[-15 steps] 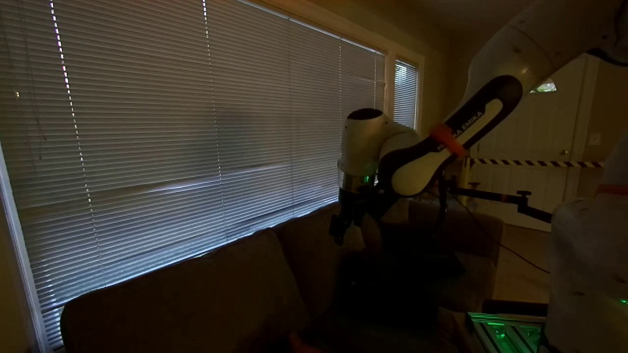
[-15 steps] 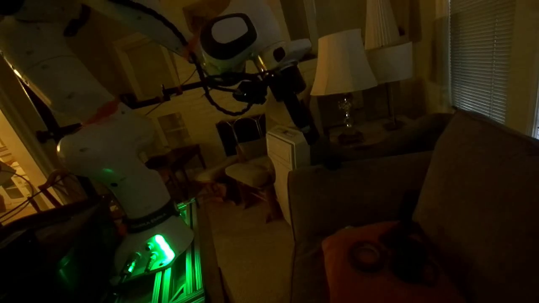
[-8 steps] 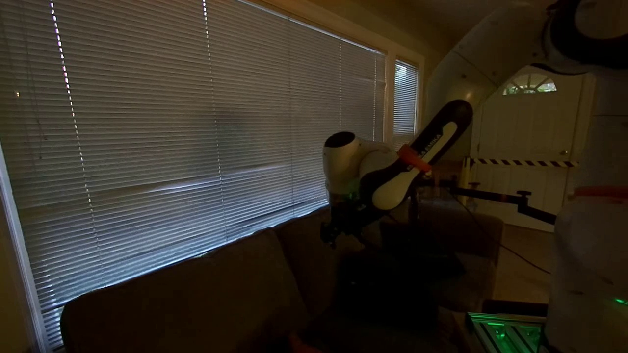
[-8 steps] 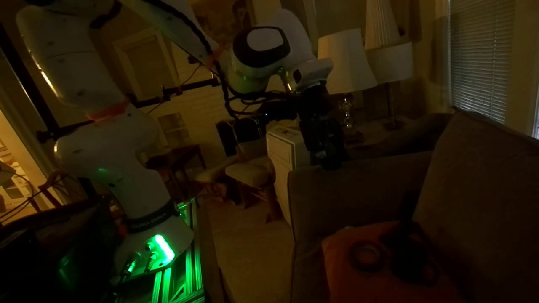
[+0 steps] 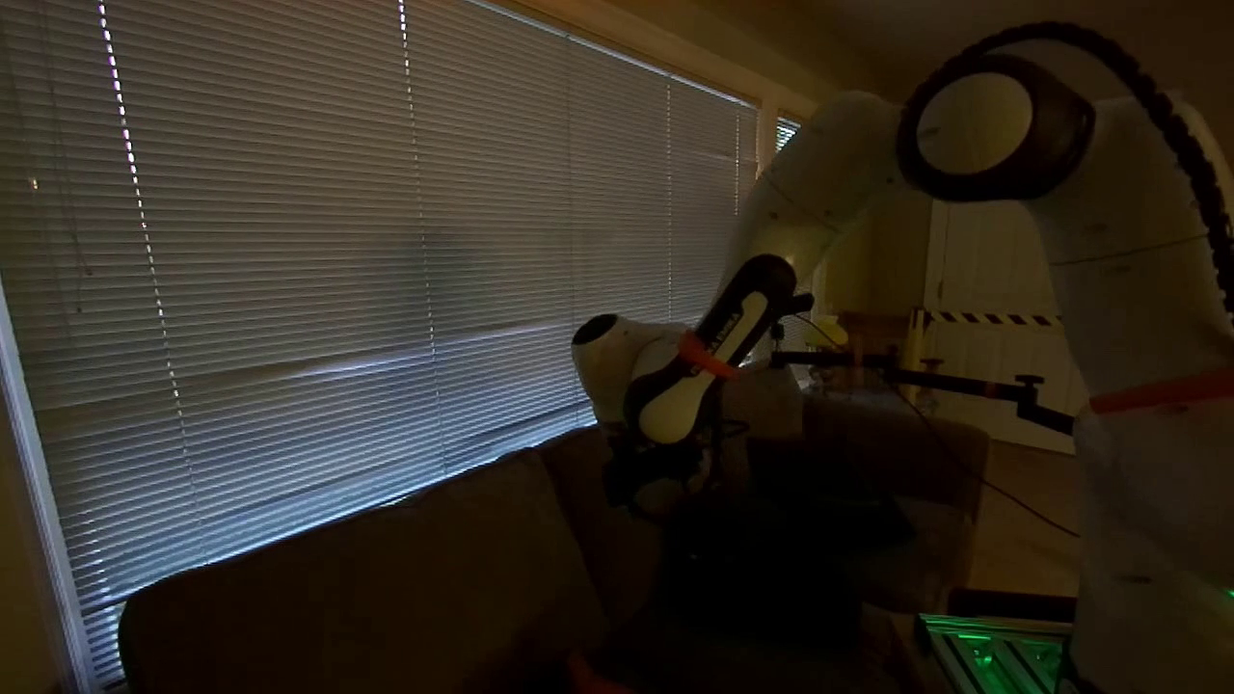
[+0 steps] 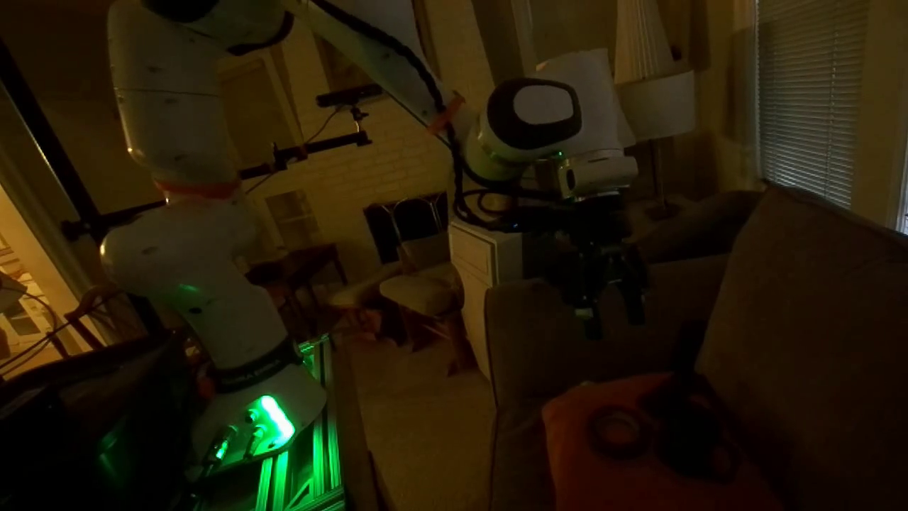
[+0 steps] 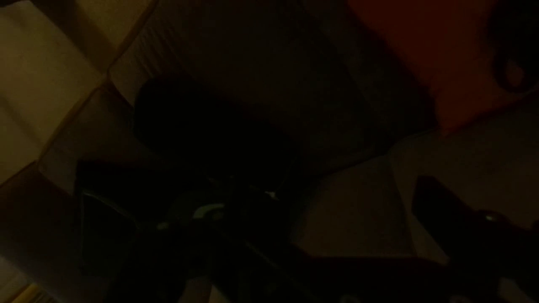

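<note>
I am watching my pincer (image 6: 613,319) hanging above the sofa (image 6: 801,319), its fingers (image 6: 633,298) pointing downward, standing wide apart and gripping nothing. In the wrist view, a large black object (image 7: 206,126) is lying on the sofa near the pincer, its outline blurring into shadow; I am finding it too dark to tell whether the two are touching. In an exterior view, an orange cushion (image 6: 589,486) is resting on the sofa, carrying a dark ring (image 6: 621,454) and more dark items (image 6: 691,443). Blinds (image 5: 289,289) are hanging behind the sofa, and a green light (image 6: 275,419) is glowing at the arm's base (image 6: 305,397)
</note>
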`<state>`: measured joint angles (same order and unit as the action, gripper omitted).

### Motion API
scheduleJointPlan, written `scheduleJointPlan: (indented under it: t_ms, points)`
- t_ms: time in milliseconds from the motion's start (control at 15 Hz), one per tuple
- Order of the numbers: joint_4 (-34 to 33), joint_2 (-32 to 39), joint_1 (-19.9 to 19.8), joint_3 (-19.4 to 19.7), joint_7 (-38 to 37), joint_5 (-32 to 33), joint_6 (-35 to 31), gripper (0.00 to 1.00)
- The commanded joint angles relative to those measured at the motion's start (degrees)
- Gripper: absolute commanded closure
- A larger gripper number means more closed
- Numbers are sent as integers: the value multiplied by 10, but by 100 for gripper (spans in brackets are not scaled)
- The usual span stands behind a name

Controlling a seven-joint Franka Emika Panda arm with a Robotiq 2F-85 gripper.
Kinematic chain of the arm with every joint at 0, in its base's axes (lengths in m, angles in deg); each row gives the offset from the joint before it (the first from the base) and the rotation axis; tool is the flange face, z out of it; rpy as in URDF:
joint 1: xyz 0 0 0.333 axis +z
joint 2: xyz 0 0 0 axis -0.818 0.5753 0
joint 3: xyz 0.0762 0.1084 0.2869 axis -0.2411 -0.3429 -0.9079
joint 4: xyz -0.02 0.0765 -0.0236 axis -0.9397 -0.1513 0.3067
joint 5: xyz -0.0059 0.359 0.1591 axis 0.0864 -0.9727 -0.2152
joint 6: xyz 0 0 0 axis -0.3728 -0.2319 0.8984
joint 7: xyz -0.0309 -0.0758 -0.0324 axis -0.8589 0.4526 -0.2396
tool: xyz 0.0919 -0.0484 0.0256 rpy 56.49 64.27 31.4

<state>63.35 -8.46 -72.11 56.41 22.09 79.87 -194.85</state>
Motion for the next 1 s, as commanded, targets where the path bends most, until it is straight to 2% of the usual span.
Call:
scheduleJointPlan:
  t_ms: [0, 133, 267, 667, 933]
  points:
    - [-6, 8, 35, 34, 5, -15, -1, 0]
    - [-10, 9, 36, 35, 1, -16, 1, 0]
    - [21, -11, 40, 42, -24, -15, -15, 0]
    - [88, -8, 22, 60, -8, -197, -79, 0]
    - [83, 34, 0, 65, 78, -294, -140, 0]
